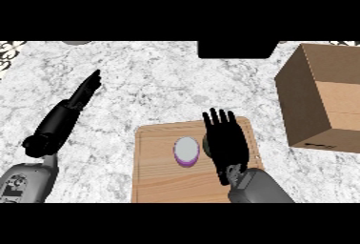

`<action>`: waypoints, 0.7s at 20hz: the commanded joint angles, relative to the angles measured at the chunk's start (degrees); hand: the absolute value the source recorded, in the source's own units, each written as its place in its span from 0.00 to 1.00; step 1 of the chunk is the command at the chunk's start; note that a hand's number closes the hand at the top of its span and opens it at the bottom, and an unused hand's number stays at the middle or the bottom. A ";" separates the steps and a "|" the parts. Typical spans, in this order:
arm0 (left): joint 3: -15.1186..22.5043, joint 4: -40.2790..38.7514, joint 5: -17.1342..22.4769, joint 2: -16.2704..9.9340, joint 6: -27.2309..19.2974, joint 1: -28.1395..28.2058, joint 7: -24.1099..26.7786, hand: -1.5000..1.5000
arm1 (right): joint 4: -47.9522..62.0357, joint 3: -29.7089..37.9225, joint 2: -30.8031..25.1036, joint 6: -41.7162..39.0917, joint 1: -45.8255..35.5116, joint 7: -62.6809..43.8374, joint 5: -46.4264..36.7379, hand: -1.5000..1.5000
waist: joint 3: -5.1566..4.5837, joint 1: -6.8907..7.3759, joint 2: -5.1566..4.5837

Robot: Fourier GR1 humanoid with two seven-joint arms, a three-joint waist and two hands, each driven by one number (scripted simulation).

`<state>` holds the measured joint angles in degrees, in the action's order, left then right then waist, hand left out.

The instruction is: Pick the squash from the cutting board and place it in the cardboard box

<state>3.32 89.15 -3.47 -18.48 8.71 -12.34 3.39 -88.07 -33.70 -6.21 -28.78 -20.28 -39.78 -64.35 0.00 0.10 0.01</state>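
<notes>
A wooden cutting board lies at the lower centre of the counter. My right hand hovers over its right part, fingers straight and pointing away from me, open. A dark olive rounded edge, probably the squash, peeks out at the hand's left side; the rest is hidden under the palm. The cardboard box stands at the right, a short way beyond the board's right edge. My left hand is stretched flat over the counter at the upper left, open and holding nothing.
A small oval thing with a grey top and purple rim sits on the board just left of my right hand. A black object stands at the counter's far edge. Marble counter lies between the board and that edge.
</notes>
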 commanded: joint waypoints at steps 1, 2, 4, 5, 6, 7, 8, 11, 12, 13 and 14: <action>-0.88 -1.71 -1.86 2.01 0.13 1.26 2.74 0.50 | 2.75 0.44 3.51 1.81 0.96 -0.13 -3.09 0.00 | -0.01 -0.03 -0.01; -1.93 1.34 -1.38 0.83 1.24 3.84 2.37 0.50 | 0.68 1.00 2.03 1.32 2.47 1.82 -2.55 0.00 | 0.00 0.02 0.03; -0.21 0.68 -3.15 3.35 0.29 0.19 -1.23 0.50 | 3.17 4.10 2.37 -0.97 -0.28 3.94 -1.89 0.00 | 0.00 -0.05 0.00; -2.46 -2.50 -2.17 1.67 2.45 -1.54 0.46 0.50 | 5.29 4.39 4.24 -0.41 -2.07 4.21 -2.45 0.00 | -0.01 -0.04 -0.03; -2.72 -4.14 -2.15 1.99 1.98 -1.01 2.62 0.50 | 5.28 1.35 1.14 3.44 2.75 7.55 -3.01 0.00 | 0.00 -0.13 -0.04; -2.69 1.42 -1.63 1.32 3.13 1.88 0.61 0.50 | 5.77 2.04 0.48 4.77 3.12 8.88 -3.70 1.00 | 0.00 0.05 0.01; -2.08 -2.06 -3.68 2.31 0.96 0.85 3.81 0.50 | 9.17 1.27 0.20 6.16 0.42 12.21 -3.62 1.00 | 0.00 0.10 -0.07; -2.73 1.00 -1.41 2.72 2.19 -1.85 -3.24 0.50 | 6.11 1.98 -3.50 8.33 -0.29 16.71 -4.86 1.00 | 0.02 0.03 0.00; -2.67 1.29 -1.64 2.09 3.37 1.02 -1.32 0.50 | 8.23 -0.28 0.25 10.61 0.00 14.88 -7.11 1.00 | 0.01 0.19 0.00; -1.35 0.05 -4.22 3.75 1.01 -0.13 -0.06 0.50 | 10.64 1.41 -0.86 12.61 -2.13 17.35 -7.34 1.00 | 0.01 0.15 -0.06; -2.99 2.60 -2.72 1.85 3.05 5.59 3.52 0.50 | 8.01 1.20 0.32 11.09 -1.65 15.61 -7.81 1.00 | 0.00 0.31 0.03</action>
<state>1.02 89.62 -5.95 -16.12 10.85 -11.03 4.04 -81.58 -32.36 -6.60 -20.76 -20.62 -25.94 -69.56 -0.12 0.21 0.23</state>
